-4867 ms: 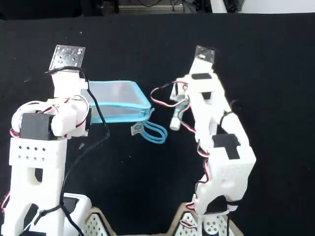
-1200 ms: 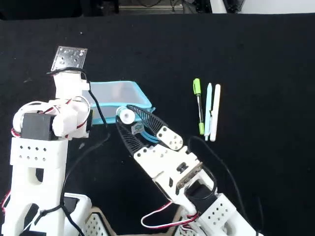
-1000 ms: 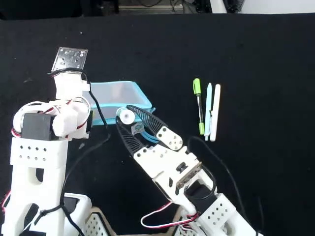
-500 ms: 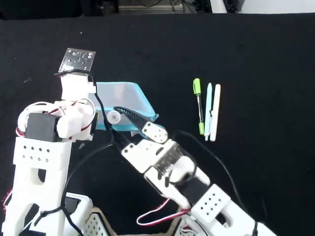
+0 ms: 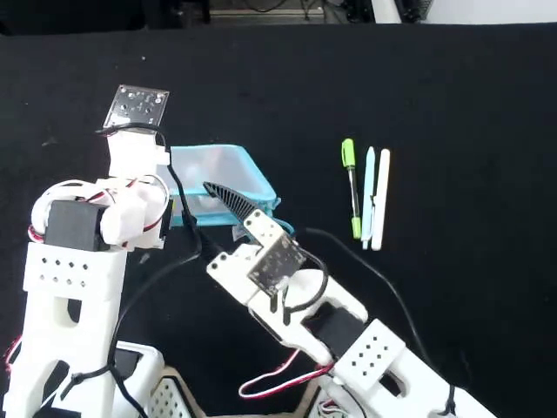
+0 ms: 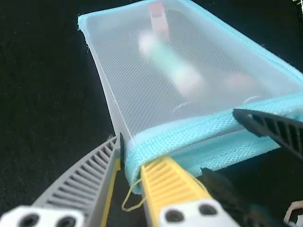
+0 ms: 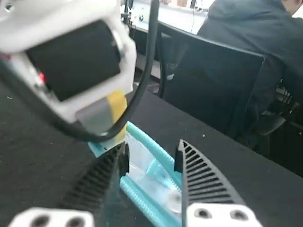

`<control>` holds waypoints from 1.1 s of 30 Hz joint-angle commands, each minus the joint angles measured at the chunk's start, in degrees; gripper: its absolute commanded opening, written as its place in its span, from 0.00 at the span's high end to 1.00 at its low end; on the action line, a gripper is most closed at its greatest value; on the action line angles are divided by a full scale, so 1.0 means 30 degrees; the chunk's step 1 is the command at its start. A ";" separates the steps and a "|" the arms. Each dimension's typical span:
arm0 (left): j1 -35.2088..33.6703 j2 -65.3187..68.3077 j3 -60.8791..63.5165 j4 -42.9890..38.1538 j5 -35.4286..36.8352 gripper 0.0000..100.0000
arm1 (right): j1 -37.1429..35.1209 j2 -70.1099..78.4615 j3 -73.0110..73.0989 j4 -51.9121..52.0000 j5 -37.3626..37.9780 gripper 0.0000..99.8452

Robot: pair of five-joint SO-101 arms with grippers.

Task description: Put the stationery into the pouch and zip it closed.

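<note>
The pouch (image 5: 218, 170) is translucent with a teal zipper edge and lies left of the table's middle. My left gripper (image 6: 130, 161) is shut on one corner of the pouch (image 6: 189, 80). Through the mesh I see a white and green stick (image 6: 170, 68) and a red-tipped thing inside. My right gripper (image 5: 224, 198) reaches in from the front. Its black fingers stand apart over the pouch's teal edge (image 7: 151, 177), so the right gripper (image 7: 151, 153) is open with nothing in it. A green pen (image 5: 351, 187), a light blue pen (image 5: 368, 196) and a white pen (image 5: 380, 198) lie side by side to the right.
The left arm's white body (image 5: 96, 226) stands close beside the pouch, and its cable (image 5: 187, 231) hangs across the pouch's near side. The black table (image 5: 470, 131) is open on the right and at the back.
My right arm swung from the pens to the pouch mouth carrying a white round-ended thing, which is now gone from its fingertips. The left arm and pouch shifted slightly right.
</note>
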 commanded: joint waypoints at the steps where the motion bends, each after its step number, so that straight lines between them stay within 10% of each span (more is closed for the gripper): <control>1: 0.0278 -0.0352 -0.0513 -0.0059 -0.0029 0.97 | -0.0205 0.0132 -0.2212 0.1495 -0.0176 0.85; 16: 0.0278 -0.0352 -0.0484 -0.0059 -0.0029 0.97 | 1.0198 -0.5846 -1.1121 1.7905 -0.0176 0.85; 33: 0.0278 -0.0352 -0.0425 0.0029 -0.0029 0.97 | 1.3656 1.0066 -1.5927 2.0132 -0.0176 0.85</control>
